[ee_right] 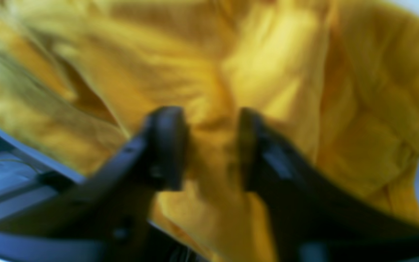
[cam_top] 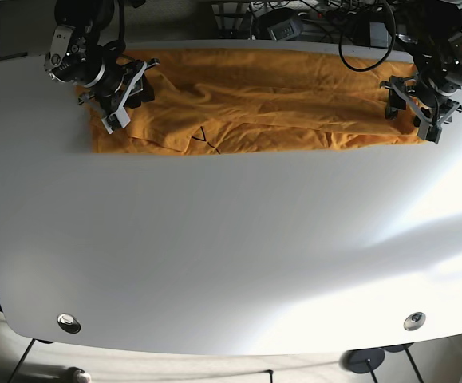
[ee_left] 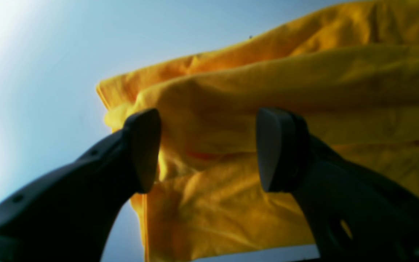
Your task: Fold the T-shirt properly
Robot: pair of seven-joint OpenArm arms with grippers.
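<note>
The yellow T-shirt (cam_top: pixel 254 104) lies stretched in a long wrinkled band along the table's far edge. My right gripper (cam_top: pixel 117 108) is over its left end. In the right wrist view, which is blurred, the right gripper (ee_right: pixel 211 149) has its jaws drawn in on a bunched ridge of the T-shirt (ee_right: pixel 286 72). My left gripper (cam_top: pixel 424 120) is at the shirt's right end. In the left wrist view the left gripper (ee_left: pixel 209 151) stands partly open just above a folded corner of the T-shirt (ee_left: pixel 304 83), with nothing pinched.
The white table (cam_top: pixel 215 239) stretches broadly toward the near side. Cables and equipment (cam_top: pixel 318 20) crowd the space behind the far edge. The table's rim (ee_right: pixel 24 151) and the frame below it show at the lower left of the right wrist view.
</note>
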